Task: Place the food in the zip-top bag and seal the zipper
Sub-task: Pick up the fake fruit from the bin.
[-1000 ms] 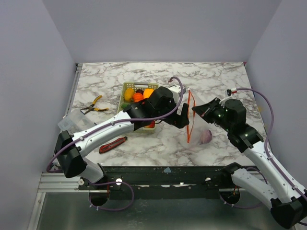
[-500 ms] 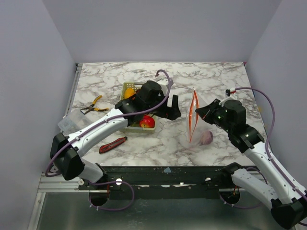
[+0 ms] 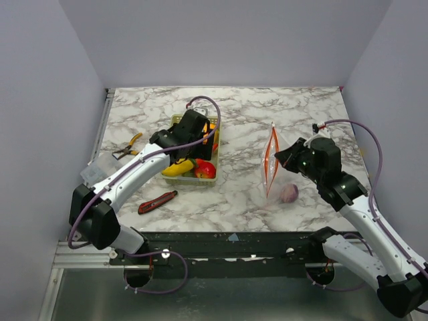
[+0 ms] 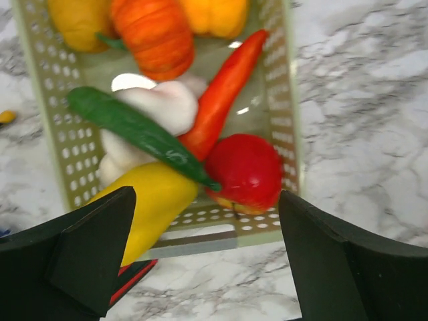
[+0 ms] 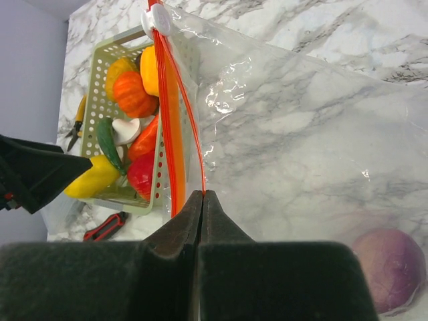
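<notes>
The clear zip-top bag stands on the marble, mouth edge up, with its orange-red zipper parted. A purple toy vegetable lies inside it, also in the right wrist view. My right gripper is shut on one zipper strip, pinched at its tips. My left gripper hovers open and empty over the near end of the pale green basket. In the basket lie a red apple, a yellow piece, a green cucumber, an orange carrot and an orange pumpkin.
A red-and-black utility knife lies in front of the basket. Yellow-handled pliers and a clear plastic box sit by the table's left edge. The bag's white slider is at the zipper's far end.
My left arm has pulled back leftward from the bag's mouth to above the basket. The right gripper keeps its hold on the zipper; the bag stands a little more upright.
</notes>
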Tool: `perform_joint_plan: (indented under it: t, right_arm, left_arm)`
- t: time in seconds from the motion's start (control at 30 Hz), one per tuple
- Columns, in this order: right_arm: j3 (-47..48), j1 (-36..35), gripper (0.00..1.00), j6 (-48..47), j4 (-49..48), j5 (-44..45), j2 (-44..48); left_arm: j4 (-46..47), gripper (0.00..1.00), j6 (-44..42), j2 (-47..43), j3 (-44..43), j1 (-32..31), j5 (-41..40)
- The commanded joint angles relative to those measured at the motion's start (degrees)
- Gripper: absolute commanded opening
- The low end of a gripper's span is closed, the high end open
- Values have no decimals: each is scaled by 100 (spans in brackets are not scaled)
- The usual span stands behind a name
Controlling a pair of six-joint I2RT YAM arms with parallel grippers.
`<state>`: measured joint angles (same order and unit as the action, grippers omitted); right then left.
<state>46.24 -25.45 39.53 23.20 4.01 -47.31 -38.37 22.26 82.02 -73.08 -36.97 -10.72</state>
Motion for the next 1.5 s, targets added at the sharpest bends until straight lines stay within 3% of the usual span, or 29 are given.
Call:
perform_joint_plan:
  t: [0.0, 0.1, 0.23, 0.3, 0.53, 0.93, 1.07, 1.23, 1.47]
  right_arm:
    - [156, -30, 0, -186, 89, 123, -55]
    - [136, -31, 0, -223, 116, 77, 3]
    - [86, -31, 0, -269, 114, 74, 54]
    - [79, -29, 0, -301, 104, 33, 40]
    - [54, -23, 0, -327, -4, -98, -26]
    - [6, -29, 0, -329, 64, -30, 11]
    - [8, -29, 0, -304, 30, -51, -10]
    - [-20, -30, 0, -265, 9, -70, -7]
    - [-43, -24, 0, -244, -26, -98, -29]
  left_arm:
    - [-917, 89, 419, 152, 13, 217, -1295]
    - [-593, 93, 191, -245, 583, 252, -1271]
    - [9, 94, -880, -951, 1337, 252, -634]
    - [-1, 95, -1215, -1033, 1445, 258, -742]
    - [-177, 95, -1642, -395, 1109, 267, -1013]
    - [-285, 77, -1712, 484, 800, 260, -930]
    - [-322, 76, -1708, 670, 752, 266, -856]
    - [-349, 56, -1699, 655, 700, 265, -946]
    - [-426, 33, -1689, -19, 699, 252, -712]
